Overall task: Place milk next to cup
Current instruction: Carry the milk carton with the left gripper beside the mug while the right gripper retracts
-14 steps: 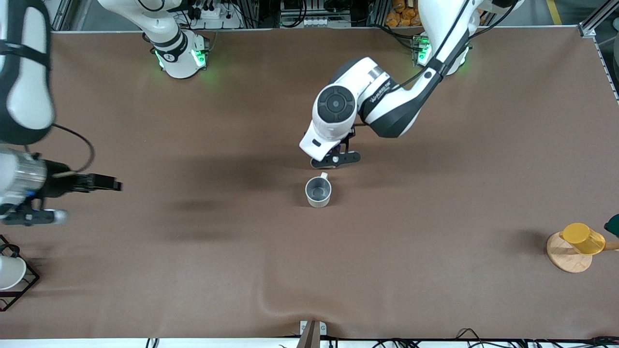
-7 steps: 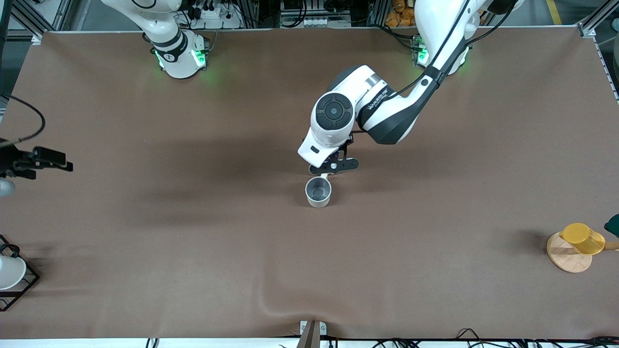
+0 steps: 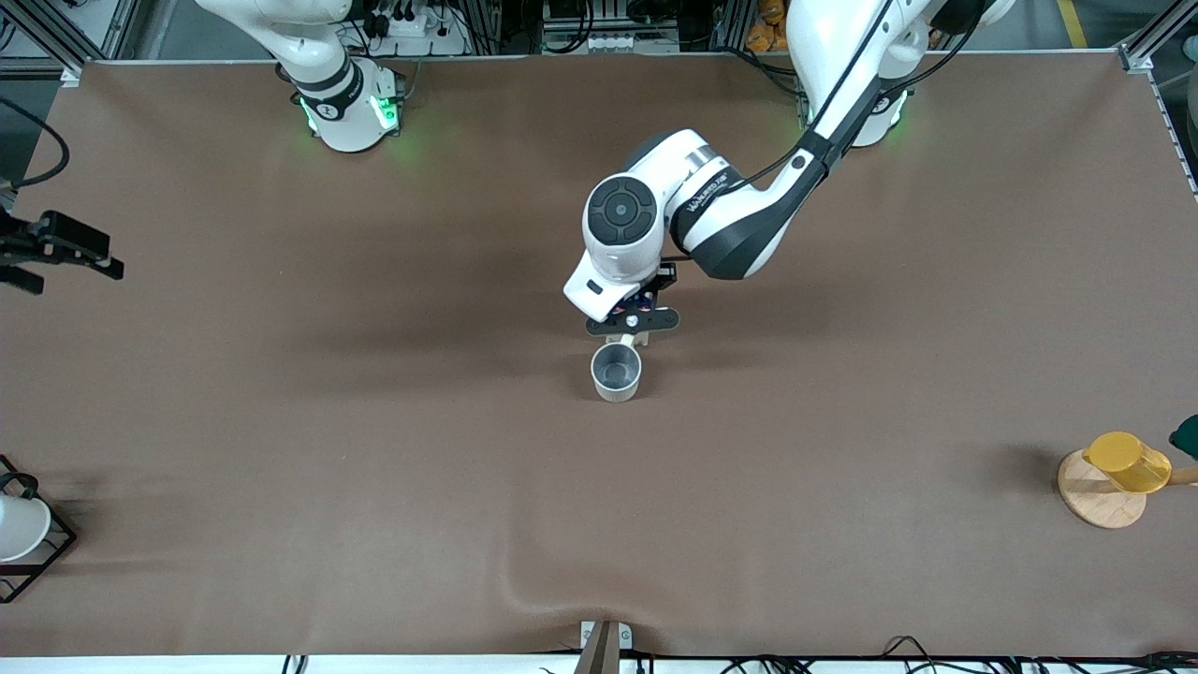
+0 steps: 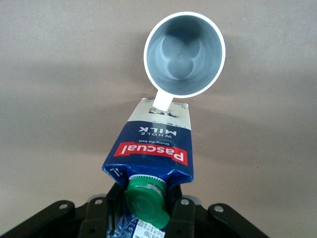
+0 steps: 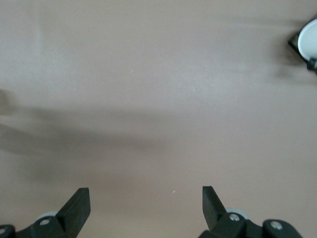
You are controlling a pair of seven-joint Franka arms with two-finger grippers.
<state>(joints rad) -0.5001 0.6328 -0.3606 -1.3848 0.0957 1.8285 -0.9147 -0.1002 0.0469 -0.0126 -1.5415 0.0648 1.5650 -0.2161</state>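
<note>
The left hand [image 4: 143, 215] is clamped on the small dark-blue gable-top milk carton with the round green cap [image 4: 151, 161], gripping it near the top, and holds it over the brown cloth-covered bench [image 3: 374, 449] right at the off-white cylindrical cup with the grey interior [image 3: 616, 371]. In the left wrist view the carton's pale bottom end sits just at the cup's small handle [image 4: 162, 100], and whether the two touch cannot be told.

The main risk, as I judge it, is the carton coming down on that handle or against the rim: that would shove or spin the cup, or leave the carton tilted so that it topples when let go. The carton also looks slanted in the wrist view, so a release before its base lies flat on the bench could tip it into the cup. A small shift away from the handle would avoid both.

Compared with a second ago, the left hand has come down a little, staying above the cup's handle. The right hand [image 5: 146, 206], its fingers apart and empty, has drawn back from the cup toward the right arm's end of the bench, where it is still moving.
</note>
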